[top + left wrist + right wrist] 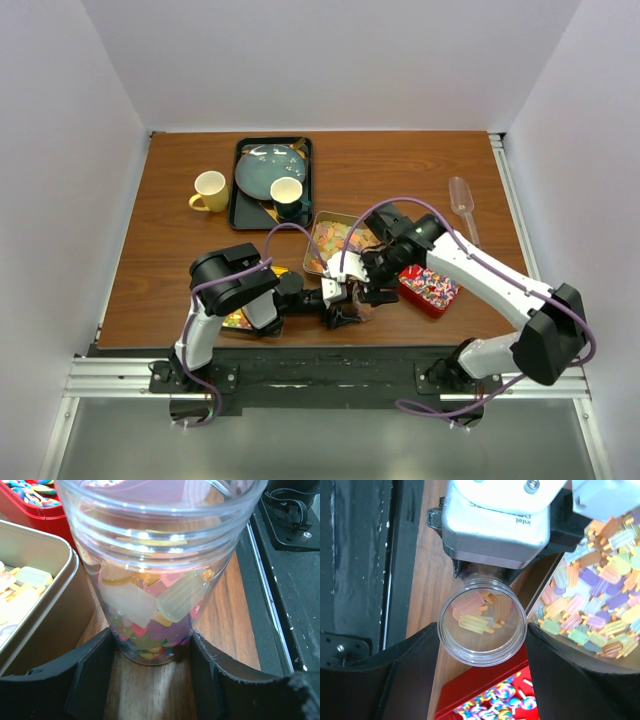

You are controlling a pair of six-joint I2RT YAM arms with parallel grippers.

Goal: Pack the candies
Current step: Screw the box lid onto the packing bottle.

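Note:
A clear plastic jar (160,555) stands on the wooden table, partly filled with candies (145,605). My left gripper (152,642) is shut on the jar's base, with a finger (90,665) touching each side. In the right wrist view I look down into the jar's mouth (481,621), where pastel popsicle-shaped candies (475,622) lie. My right gripper (482,630) is shut on the jar, its fingertips on either side of the jar's rim. In the top view both grippers meet at the table's front middle: the left (345,300) and the right (375,272).
A gold tray (318,225) of pastel popsicle candies (600,605) is beside the jar. A red tray (443,300) of swirled lollipop candies (505,700) is to its right. A third candy tray (238,320) lies under the left arm. A clear scoop (462,200), a yellow mug (210,190) and a black tray (240,215) with dishes stand farther back.

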